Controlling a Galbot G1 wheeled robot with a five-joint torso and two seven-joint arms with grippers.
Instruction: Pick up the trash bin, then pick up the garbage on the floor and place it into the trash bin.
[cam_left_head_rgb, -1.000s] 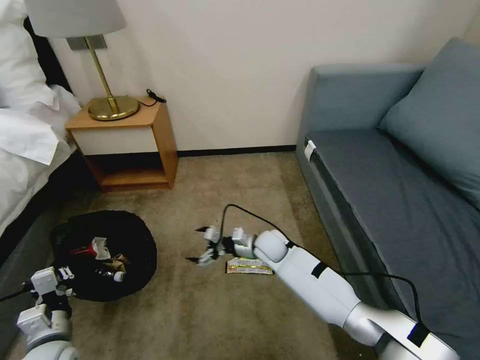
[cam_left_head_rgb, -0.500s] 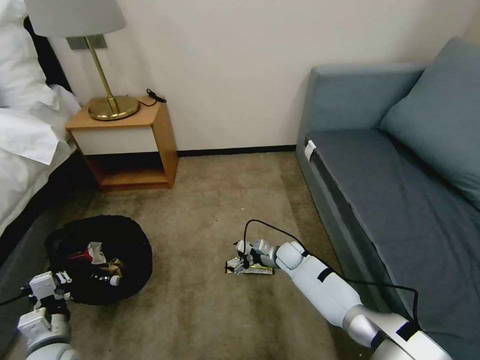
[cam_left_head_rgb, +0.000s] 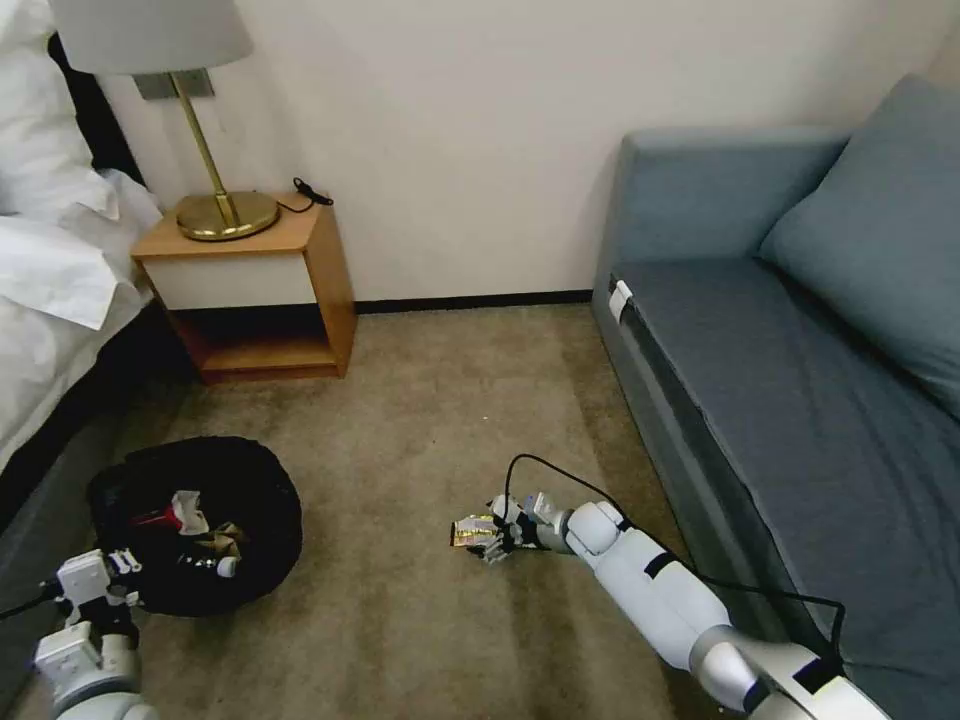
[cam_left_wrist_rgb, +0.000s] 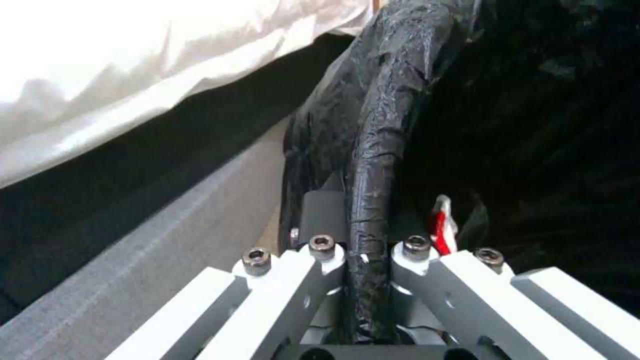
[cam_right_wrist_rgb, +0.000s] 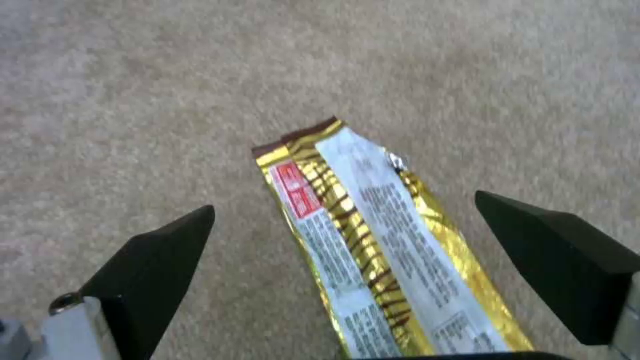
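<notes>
— Right gripper (cam_right_wrist_rgb: 345, 220)?
— Down at the carpet, fingers spread either side of the bar wrapper (cam_right_wrist_rgb: 373, 240).
— Left gripper (cam_left_wrist_rgb: 365, 250)?
— Clamped on the trash bin (cam_left_head_rgb: 195, 525) rim beside the bed.

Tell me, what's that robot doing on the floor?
It is picking up litter. Its left gripper is shut on the rim of the trash bin, which already holds some garbage. Its right gripper is down at the carpet, jaws open on either side of a gold bar wrapper, not yet closed on it.
</notes>
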